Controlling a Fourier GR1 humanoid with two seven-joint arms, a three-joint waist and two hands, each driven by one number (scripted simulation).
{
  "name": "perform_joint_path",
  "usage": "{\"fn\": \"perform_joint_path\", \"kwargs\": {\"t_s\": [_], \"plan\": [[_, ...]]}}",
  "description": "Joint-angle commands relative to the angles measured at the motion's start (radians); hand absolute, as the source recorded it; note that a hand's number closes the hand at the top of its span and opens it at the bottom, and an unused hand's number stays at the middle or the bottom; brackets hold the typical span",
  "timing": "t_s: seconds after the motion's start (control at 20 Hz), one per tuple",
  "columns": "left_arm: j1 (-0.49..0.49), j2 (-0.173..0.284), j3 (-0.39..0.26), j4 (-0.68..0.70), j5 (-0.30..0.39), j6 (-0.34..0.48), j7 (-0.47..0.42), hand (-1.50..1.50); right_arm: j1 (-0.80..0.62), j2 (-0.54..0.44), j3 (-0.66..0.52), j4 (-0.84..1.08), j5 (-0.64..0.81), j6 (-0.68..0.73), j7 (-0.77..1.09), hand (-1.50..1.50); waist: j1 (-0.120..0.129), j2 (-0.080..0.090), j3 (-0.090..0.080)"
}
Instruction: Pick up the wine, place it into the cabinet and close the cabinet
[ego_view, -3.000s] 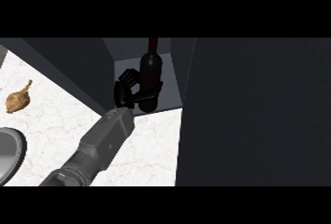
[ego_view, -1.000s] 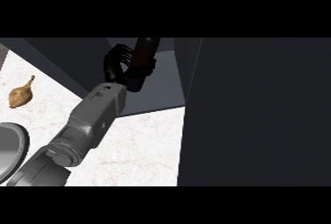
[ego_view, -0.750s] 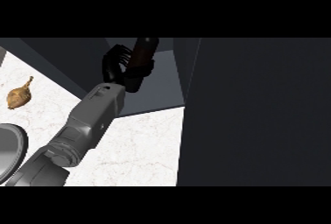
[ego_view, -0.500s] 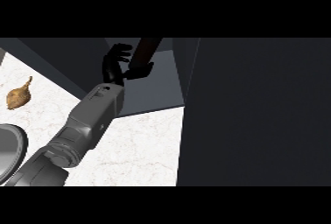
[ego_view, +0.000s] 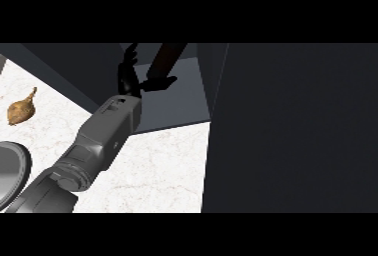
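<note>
The dark wine bottle (ego_view: 167, 56) stands tilted inside the open cabinet (ego_view: 176, 109), its top cut off by the view's upper edge. My left hand (ego_view: 131, 80) is inside the cabinet, just left of the bottle. Its fingers are spread and point upward, away from the glass, while the thumb reaches toward the bottle's lower part. Nothing is curled round the bottle. The grey forearm runs down to the lower left. My right hand does not show.
The cabinet's open door (ego_view: 295, 125) is a big dark panel filling the right half of the view. On the white marble counter (ego_view: 159, 170) a brown drumstick-shaped item (ego_view: 22, 107) lies at the left, and a grey plate (ego_view: 9, 172) sits at the left edge.
The hand carried the bottle deeper into the cabinet, then its fingers uncurled from it. The bottle now stands free of the grip, leaning to the right.
</note>
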Motion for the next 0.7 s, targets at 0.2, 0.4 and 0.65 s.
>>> {"fn": "perform_joint_path", "kwargs": {"t_s": [0.2, 0.4, 0.65], "plan": [[0.013, 0.085, -0.035, 0.013, -0.040, -0.077, -0.043, -1.50, -0.013, 0.008, -0.004, -0.016, -0.009, -0.010, -0.006, -1.50, 0.031, -0.004, -0.002], [0.018, 0.074, -0.067, -0.002, -0.070, -0.214, -0.048, -1.50, -0.014, 0.013, 0.011, -0.010, 0.002, -0.016, 0.003, -1.50, 0.053, -0.015, -0.002], [0.013, 0.079, -0.023, -0.094, -0.028, -0.406, -0.128, -1.50, -0.004, 0.000, -0.025, -0.004, 0.005, -0.024, 0.007, -1.50, 0.084, -0.030, -0.002]]}}
